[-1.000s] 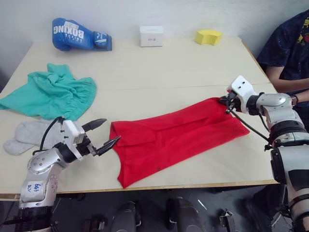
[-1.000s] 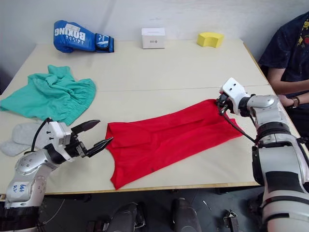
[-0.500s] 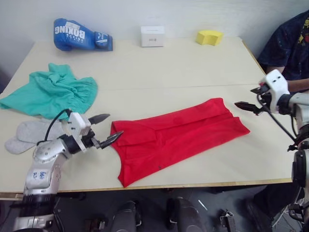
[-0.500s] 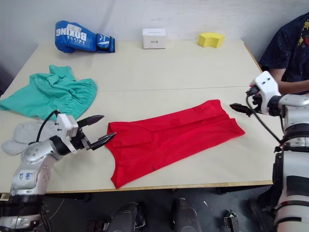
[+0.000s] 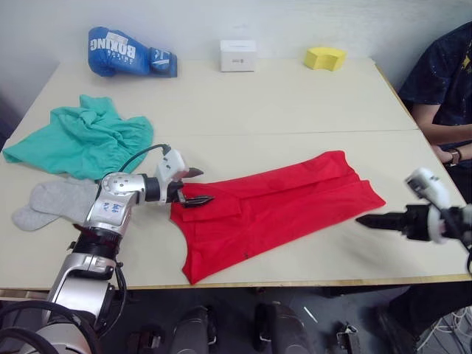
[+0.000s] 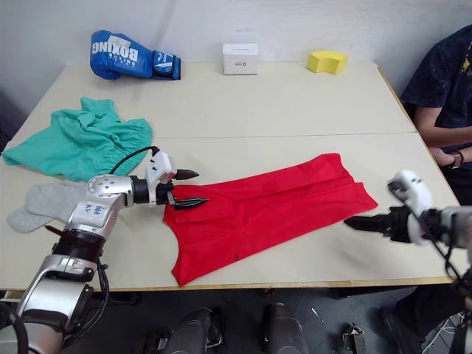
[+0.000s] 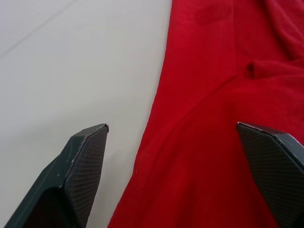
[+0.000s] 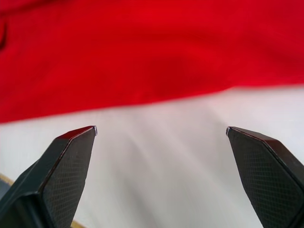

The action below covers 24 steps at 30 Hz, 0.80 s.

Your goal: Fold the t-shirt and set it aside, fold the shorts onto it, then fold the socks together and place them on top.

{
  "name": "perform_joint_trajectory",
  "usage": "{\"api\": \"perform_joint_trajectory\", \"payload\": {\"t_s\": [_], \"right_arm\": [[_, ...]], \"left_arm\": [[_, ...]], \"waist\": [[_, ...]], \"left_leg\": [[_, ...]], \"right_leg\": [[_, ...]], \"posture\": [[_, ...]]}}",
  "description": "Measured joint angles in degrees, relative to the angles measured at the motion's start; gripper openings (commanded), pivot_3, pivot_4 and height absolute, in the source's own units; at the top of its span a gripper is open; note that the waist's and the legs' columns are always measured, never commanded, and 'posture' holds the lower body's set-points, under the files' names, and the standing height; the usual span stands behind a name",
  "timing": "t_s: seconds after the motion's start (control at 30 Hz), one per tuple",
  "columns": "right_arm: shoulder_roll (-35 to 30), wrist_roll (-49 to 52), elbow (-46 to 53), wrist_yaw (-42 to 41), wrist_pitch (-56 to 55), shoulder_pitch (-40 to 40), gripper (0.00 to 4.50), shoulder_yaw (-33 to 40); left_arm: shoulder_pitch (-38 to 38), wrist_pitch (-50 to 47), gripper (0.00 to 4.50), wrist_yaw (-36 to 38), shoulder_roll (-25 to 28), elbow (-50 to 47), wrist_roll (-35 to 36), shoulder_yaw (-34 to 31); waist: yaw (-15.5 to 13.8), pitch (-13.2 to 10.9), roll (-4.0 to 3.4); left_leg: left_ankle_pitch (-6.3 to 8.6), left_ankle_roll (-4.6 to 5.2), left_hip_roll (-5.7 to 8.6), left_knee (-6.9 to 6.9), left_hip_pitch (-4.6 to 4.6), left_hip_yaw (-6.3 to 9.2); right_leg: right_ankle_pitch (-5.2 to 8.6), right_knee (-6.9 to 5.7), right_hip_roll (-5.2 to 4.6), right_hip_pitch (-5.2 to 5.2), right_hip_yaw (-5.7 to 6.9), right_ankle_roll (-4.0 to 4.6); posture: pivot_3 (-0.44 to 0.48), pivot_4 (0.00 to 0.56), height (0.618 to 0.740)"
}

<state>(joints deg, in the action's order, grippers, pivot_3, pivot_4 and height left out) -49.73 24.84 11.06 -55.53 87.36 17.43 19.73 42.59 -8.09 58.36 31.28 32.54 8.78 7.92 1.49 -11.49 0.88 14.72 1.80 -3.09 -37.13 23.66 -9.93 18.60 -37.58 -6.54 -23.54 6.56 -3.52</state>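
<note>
Red t-shirt spread long across the near half of the bench, partly folded lengthwise with a loose flap along its upper edge and a pointed corner hanging toward the bench's near edge. Left gripper at the shirt's left end, jaws wide open, one finger over bare bench and the other over red cloth in the left wrist view, edge of the fabric between them; nothing gripped. Right gripper just off the shirt's right corner, low over the bench, jaws open and empty, shirt hem lying ahead of the fingertips in the right wrist view. Teal shorts bunched well left of the shirt; grey socks just below the shorts, left of the left arm; both apparently untouched. Boxing glove, white box, yellow block along the far edge, well clear of the shirt. Person's arm at the bench's right side. Likely handling: light, limp, thin knit, no stiffness, prone to bunching and dragging rather than lifting flat. Best hold probably a pinch through both layers at the end corners, one per gripper, jaws low enough to catch the bottom layer. Risk: catching the top flap alone and undoing the fold.
</note>
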Motion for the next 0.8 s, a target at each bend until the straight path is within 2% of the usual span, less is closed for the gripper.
{"api": "perform_joint_trajectory", "payload": {"t_s": [0.2,0.37,0.4,0.5,0.6,0.8], "right_arm": [[7.7,-0.1,2.1,8.8,-2.2,0.5,4.46,2.1],[13.5,-0.5,-0.6,14.5,-4.7,4.8,4.46,0.6],[14.4,-0.5,-1.2,15.3,-5.5,5.5,4.29,0.4],[16.4,-1.8,-4.1,18.1,-11.2,7.0,3.51,-1.6],[17.0,-2.9,-6.2,19.8,-16.6,7.1,2.44,-3.4],[16.4,-3.6,-7.3,20.5,-22.2,6.2,0.22,-5.7]], "left_arm": [[6.6,2.2,4.50,2.7,-0.9,10.7,-3.5,1.3],[10.6,2.7,4.50,5.7,-1.3,17.7,-5.5,2.0],[11.1,2.2,4.50,6.3,-1.3,18.2,-5.8,2.1],[11.7,1.4,4.50,7.6,-1.3,19.3,-6.2,2.0],[11.3,0.6,3.94,8.3,-1.3,18.3,-6.2,1.9],[5.6,-1.7,2.09,8.5,-1.1,9.3,-5.6,0.4]], "waist": [[0.6,0.4,0.84],[0.9,0.6,1.20],[1.0,0.6,1.22],[1.1,0.7,1.26],[1.2,0.7,1.27],[1.6,0.7,1.22]], "left_leg": [[-0.02,0.04,-0.02,0.01,-0.04,-0.05],[0.00,-0.02,-0.08,0.03,-0.11,-0.04],[0.02,-0.06,-0.08,0.04,-0.12,-0.04],[0.03,-0.07,-0.08,0.07,-0.17,-0.05],[-0.01,-0.01,-0.08,0.06,-0.18,-0.05],[-0.03,-0.03,-0.08,0.14,-0.20,-0.06]], "right_leg": [[-0.13,0.11,0.02,0.04,-0.02,-0.01],[-0.19,0.14,0.03,0.09,0.00,0.07],[-0.19,0.14,0.03,0.09,0.00,0.07],[-0.19,0.16,0.03,0.14,-0.01,0.08],[-0.19,0.16,0.03,0.16,-0.03,0.07],[-0.17,0.16,0.03,0.15,-0.05,0.09]], "posture": [[0.000,0.150,0.740],[0.000,0.150,0.740],[0.000,0.150,0.740],[0.000,0.150,0.740],[0.000,0.150,0.740],[0.000,0.150,0.740]]}}
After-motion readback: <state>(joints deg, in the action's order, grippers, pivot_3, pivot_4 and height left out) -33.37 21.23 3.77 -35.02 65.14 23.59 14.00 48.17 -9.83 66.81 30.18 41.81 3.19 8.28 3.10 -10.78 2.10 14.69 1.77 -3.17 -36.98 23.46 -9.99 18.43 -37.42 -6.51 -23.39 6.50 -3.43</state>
